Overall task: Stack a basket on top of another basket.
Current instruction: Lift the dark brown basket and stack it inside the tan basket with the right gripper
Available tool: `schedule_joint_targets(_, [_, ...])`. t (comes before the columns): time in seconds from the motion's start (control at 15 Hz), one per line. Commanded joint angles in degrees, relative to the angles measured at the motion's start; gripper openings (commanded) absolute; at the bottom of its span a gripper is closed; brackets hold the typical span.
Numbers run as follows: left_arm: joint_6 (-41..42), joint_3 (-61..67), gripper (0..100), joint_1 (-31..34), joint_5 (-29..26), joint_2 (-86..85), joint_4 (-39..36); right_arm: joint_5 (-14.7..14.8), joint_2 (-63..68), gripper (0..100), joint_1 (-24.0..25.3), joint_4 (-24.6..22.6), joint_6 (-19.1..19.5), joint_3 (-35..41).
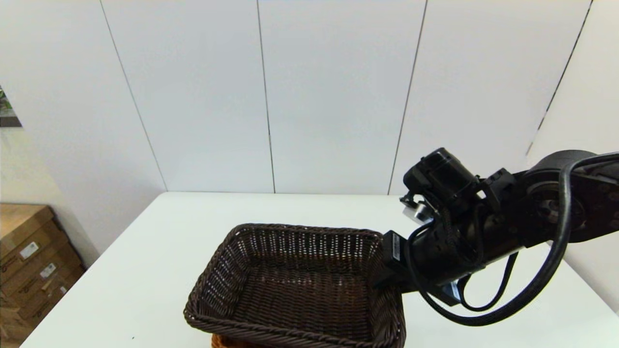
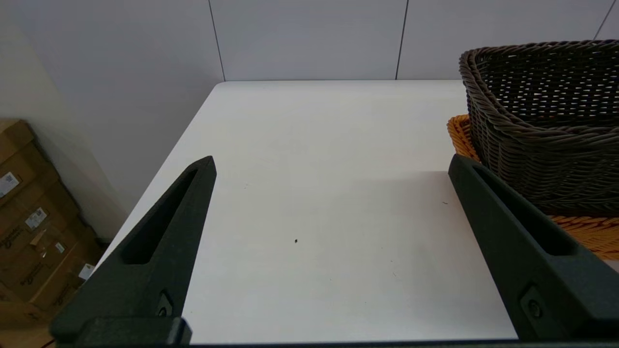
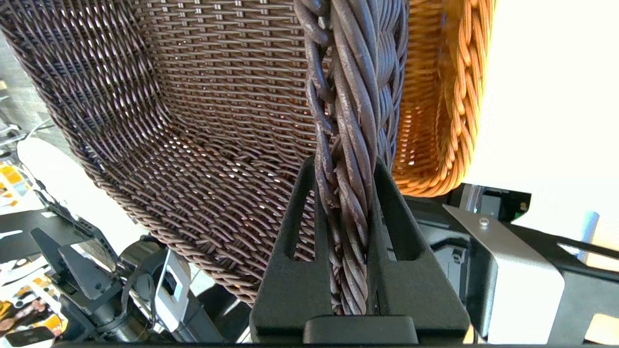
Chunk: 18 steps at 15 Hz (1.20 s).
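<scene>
Where clamped, dark braided wicker basket (image 3: 159,121).

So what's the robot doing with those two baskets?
The right gripper is pinching the braided rim of the dark brown basket, which sits over the orange-tan basket. Whether it has settled all the way in is hard to tell. The left gripper is open, off to the side above the white table.
</scene>
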<state>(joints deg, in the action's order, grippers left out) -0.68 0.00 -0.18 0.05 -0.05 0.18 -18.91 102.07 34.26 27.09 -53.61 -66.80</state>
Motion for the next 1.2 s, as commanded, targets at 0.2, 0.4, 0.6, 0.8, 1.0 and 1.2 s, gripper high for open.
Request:
schedule_joint_targets(0.2, [-0.02, 0.00, 100, 0.01, -0.05, -0.04, -0.01, -0.16, 0.23, 0, 0.02, -0.02, -0.35, 1.33])
schedule_joint_targets(0.4, [-0.02, 0.00, 100, 0.01, 0.04, -0.04, -0.01, -0.43, -0.03, 0, 0.02, -0.81, -0.26, 2.47])
schedule_joint_targets(0.6, [-0.02, 0.00, 100, 0.01, 0.04, -0.04, -0.01, -0.60, -0.21, 0, 0.02, -1.51, -0.26, 3.26])
schedule_joint_targets(0.8, [-0.02, 0.00, 100, 0.01, -0.05, -0.04, -0.01, -0.60, -0.21, 0, 0.02, -4.59, 0.53, 4.84])
schedule_joint_targets(1.0, [0.07, 0.00, 100, 0.01, 0.04, -0.04, -0.01, -0.34, -0.03, 0, 0.02, -5.11, 1.41, 5.72])
schedule_joint_targets(1.2, [0.07, 0.00, 100, 0.01, 0.04, -0.04, -0.01, -0.34, -0.12, 0, 0.02, -5.20, 1.85, 5.90])
